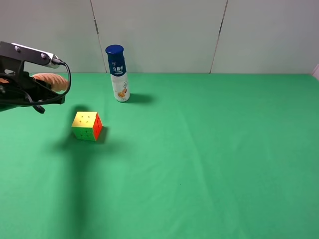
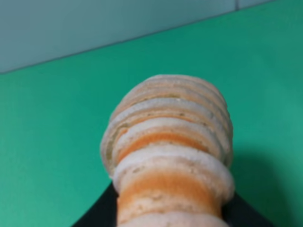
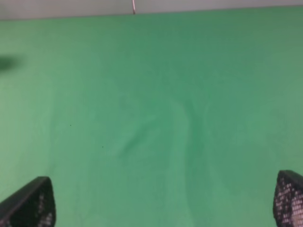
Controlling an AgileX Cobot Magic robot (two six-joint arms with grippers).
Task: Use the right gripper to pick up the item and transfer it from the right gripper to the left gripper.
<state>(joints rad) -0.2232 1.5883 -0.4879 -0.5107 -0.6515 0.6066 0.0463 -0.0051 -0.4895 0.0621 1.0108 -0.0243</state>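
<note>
The item (image 1: 50, 81), an orange-pink ribbed roll with pale stripes, is held in my left gripper (image 1: 52, 92) at the far left, raised above the green table. The left wrist view shows the roll (image 2: 170, 151) close up, sticking out from between the black jaws, which are shut on it. My right gripper (image 3: 165, 201) is out of the exterior high view. Its wrist view shows two black fingertips (image 3: 33, 205) far apart over bare green cloth. It is open and empty.
A multicoloured puzzle cube (image 1: 87, 126) sits on the green table (image 1: 199, 164) below and right of the left gripper. A white bottle with a blue cap (image 1: 118, 73) stands upright near the back wall.
</note>
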